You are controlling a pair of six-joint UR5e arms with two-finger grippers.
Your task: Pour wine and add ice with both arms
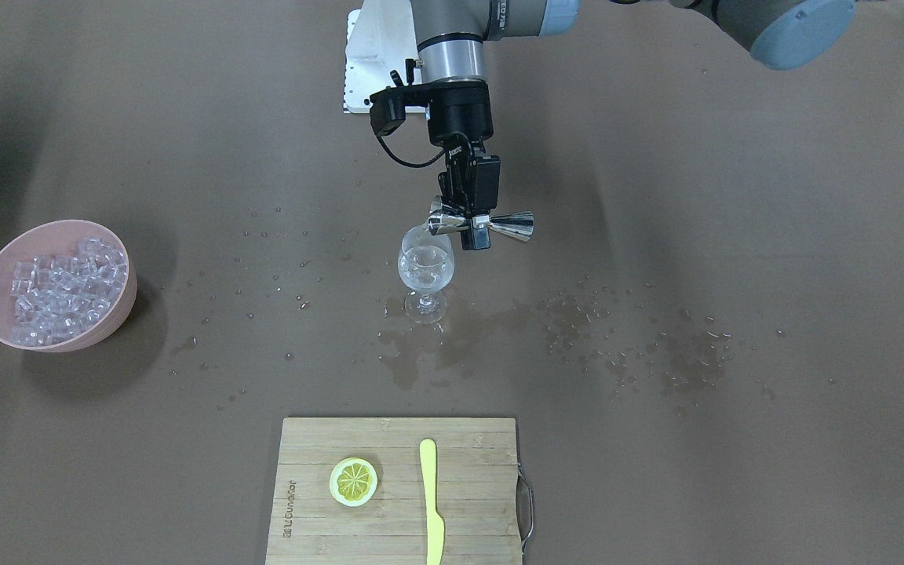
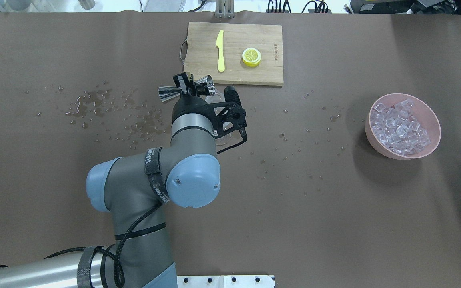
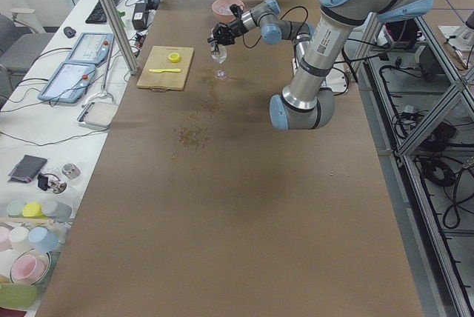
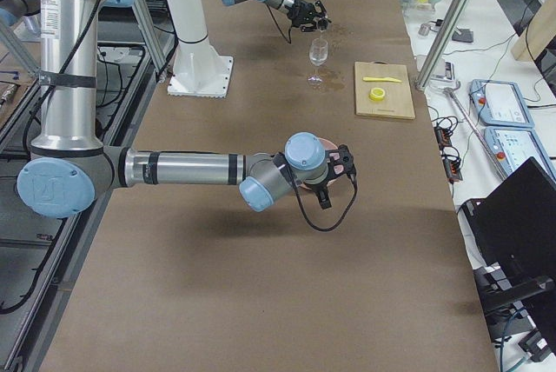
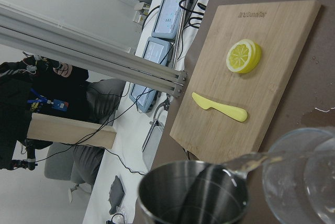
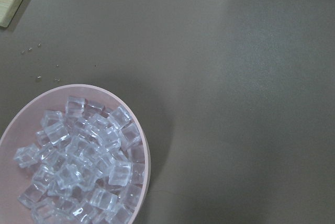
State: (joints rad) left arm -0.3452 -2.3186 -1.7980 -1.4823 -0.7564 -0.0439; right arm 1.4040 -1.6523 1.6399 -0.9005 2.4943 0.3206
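The left arm's hand is clenched on a tilted steel double-cone jigger, and clear wine streams into the stemmed glass just below it, so the pour looks under way. Ice cubes lie untouched in the pink bowl under the right hand, which is empty, though whether it is open or closed I cannot tell. The bamboo board's burnt stamp is unreadable

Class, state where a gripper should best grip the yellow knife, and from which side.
Take the knife by its straight handle, the end nearer the robot, from above, jaws across its width; it lies flat on the board, so only its edges are reachable.
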